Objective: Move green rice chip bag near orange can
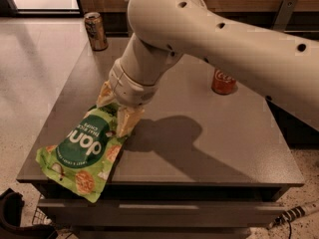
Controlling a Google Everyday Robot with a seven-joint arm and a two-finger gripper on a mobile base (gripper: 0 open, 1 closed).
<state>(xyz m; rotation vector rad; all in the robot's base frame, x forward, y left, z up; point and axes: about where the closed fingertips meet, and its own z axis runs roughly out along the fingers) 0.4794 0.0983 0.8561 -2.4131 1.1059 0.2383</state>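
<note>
The green rice chip bag (83,151) lies flat at the table's front left corner, and its lower end hangs over the front edge. My gripper (115,109) points down at the bag's upper right end. Its two cream fingers (127,121) stand apart, one on either side of the bag's top edge, and touch it. The orange can (95,31) stands upright at the table's far left corner, well apart from the bag. My large white arm (199,39) reaches in from the right and hides the middle of the table's back.
A red cola can (223,81) stands upright right of centre, partly hidden by the arm. The grey table (199,143) has its front edge under the bag's lower end. Tiled floor lies to the left, a dark wall behind, and a cable (294,215) at the lower right.
</note>
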